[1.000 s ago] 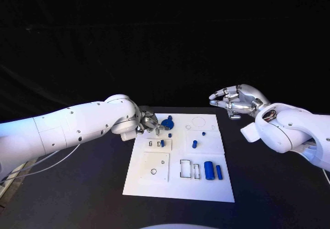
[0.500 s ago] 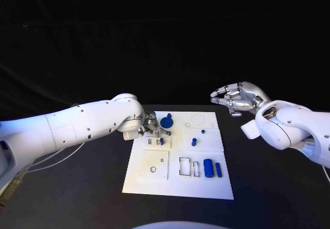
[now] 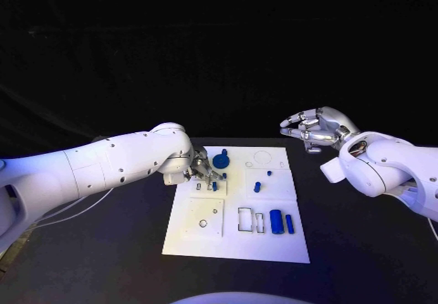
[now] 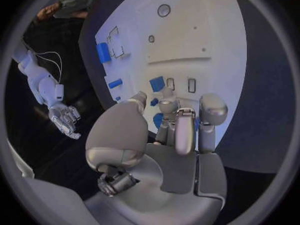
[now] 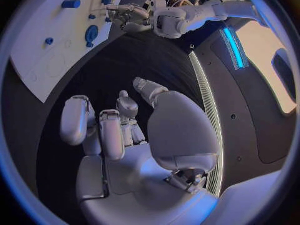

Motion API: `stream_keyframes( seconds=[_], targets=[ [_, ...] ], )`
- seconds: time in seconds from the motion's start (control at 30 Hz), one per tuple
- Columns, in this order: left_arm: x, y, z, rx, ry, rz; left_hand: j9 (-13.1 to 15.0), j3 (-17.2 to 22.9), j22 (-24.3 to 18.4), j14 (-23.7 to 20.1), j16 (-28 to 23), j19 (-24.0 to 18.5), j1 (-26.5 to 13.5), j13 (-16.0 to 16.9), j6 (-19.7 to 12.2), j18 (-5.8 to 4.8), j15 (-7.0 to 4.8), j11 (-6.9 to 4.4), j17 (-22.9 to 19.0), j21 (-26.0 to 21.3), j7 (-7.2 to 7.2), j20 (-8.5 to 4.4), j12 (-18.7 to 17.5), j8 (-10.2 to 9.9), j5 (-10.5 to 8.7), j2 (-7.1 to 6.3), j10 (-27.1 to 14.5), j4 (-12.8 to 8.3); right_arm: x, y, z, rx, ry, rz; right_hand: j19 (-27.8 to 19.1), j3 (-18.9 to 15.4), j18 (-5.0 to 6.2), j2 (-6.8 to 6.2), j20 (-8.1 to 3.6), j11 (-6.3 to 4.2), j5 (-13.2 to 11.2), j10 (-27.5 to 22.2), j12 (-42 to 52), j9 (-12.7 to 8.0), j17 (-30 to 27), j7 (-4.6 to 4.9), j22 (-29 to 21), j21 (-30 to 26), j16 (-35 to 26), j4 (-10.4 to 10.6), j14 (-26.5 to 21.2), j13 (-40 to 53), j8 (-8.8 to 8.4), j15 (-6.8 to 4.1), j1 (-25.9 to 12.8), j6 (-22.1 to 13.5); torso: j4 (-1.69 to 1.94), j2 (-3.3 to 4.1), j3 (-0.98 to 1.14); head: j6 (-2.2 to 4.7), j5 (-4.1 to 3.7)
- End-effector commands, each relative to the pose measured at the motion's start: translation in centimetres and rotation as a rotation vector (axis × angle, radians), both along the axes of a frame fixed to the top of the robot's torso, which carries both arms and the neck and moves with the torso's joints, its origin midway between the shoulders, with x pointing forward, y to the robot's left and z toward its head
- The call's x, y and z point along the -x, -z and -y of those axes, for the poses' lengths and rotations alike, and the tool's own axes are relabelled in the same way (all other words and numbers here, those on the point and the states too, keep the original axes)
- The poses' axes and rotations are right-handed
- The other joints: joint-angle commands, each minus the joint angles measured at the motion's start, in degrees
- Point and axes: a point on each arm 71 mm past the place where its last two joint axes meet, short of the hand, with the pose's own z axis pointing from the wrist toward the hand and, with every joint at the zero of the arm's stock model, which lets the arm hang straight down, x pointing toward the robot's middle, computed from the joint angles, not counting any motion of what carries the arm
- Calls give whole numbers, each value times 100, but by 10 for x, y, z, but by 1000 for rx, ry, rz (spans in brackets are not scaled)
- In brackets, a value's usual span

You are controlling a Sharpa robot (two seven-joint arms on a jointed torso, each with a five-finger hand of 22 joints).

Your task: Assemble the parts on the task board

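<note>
The white task board [image 3: 206, 237] lies mid-table. My left hand [image 3: 198, 166] hovers low over its far left part, fingers pointing down beside a round blue part [image 3: 221, 163]. In the left wrist view this hand [image 4: 169, 130] has thumb and fingertip either side of a small blue peg [image 4: 154, 102]; whether they touch it is unclear. A blue block [image 4: 156, 83] sits beside a slot just beyond. My right hand [image 3: 315, 131] hangs raised off the board's far right corner, fingers loosely bent and apart, holding nothing [image 5: 125, 130].
Two blue cylinders [image 3: 276, 223] [image 3: 290, 223] lie next to rectangular slots near the board's front right. A blue peg [image 3: 257, 187] and a smaller blue piece [image 3: 268, 172] lie mid-board. Black table surrounds the board on all sides.
My left hand has edged down and slightly toward the board's middle, over the small parts near the slots. The right hand has barely shifted.
</note>
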Motion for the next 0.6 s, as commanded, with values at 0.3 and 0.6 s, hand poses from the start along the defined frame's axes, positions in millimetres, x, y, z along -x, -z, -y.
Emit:
stream_keyframes(
  seconds=[0.3,0.6],
  targets=[
    [1,2,6,-17,35,-29,26,86,16,404,30,3,212,-6,-85,-109,-19,17,691,42,19,3,44,31,13,51,-48,-5,0,1,0,10,-3,4,-25,-38,99,-12,11,8,33,-3,3,15,117,-9,-3,-18,-22,40,266,14,25,-39,-69,-68,7,-6,2,-27,-11],
    [2,3,8,-14,45,-41,31,141,44,407,39,5,277,2,-96,-112,-17,19,704,60,21,6,59,31,12,57,-54,-5,-1,2,1,10,-2,1,-27,-45,101,-6,12,10,34,4,7,20,109,-8,-9,-27,-27,60,266,14,33,-37,-88,-74,7,2,7,-40,-12]
  ],
)
